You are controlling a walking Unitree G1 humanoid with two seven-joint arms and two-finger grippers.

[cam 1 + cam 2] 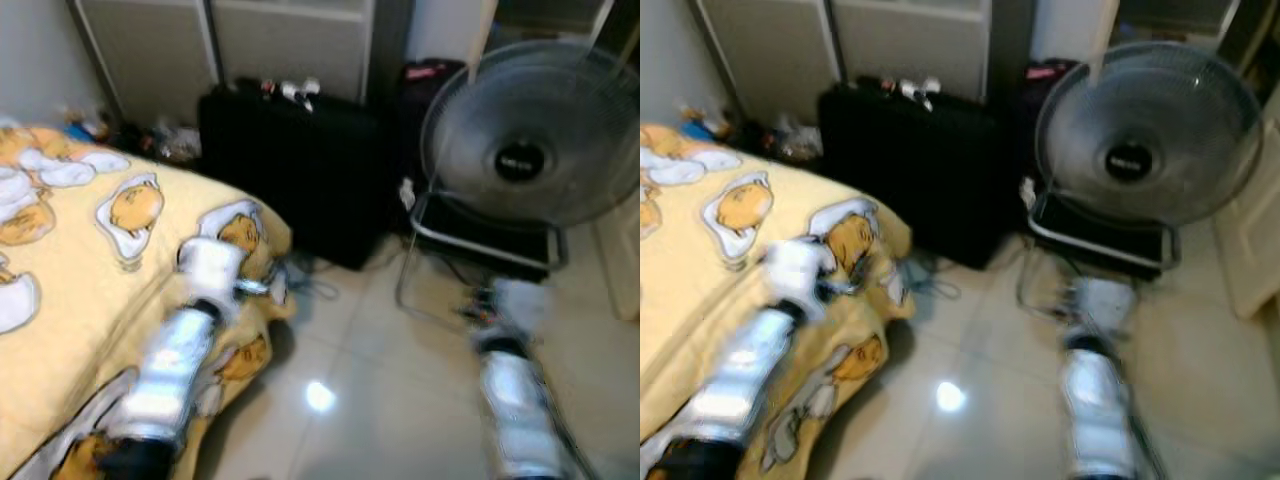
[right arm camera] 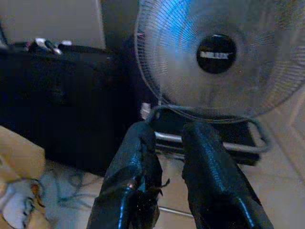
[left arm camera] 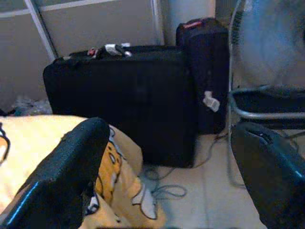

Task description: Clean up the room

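Observation:
A bed with a yellow egg-print sheet [image 1: 90, 250] lies at my left. My left gripper [image 3: 167, 186] hangs over the bed's corner, open, its fingers [image 3: 62, 176] wide apart with nothing between them. My right gripper [image 2: 169, 157] is held low over the tiled floor in front of a standing fan [image 1: 530, 135], shut and holding nothing. Small clutter [image 1: 160, 135] lies on the floor at the bed's far side. A tangle of cables [image 1: 310, 285] sits on the floor by the bed corner. Small items [image 1: 290, 90] rest on top of a black suitcase [image 1: 300, 170].
The black suitcase stands against the closet doors [image 1: 280, 40], with a dark bag [image 1: 425, 80] beside it. The fan's metal base [image 1: 480, 245] reaches onto the tiles. Bare glossy floor [image 1: 380, 400] lies between my two arms. The eye views are blurred.

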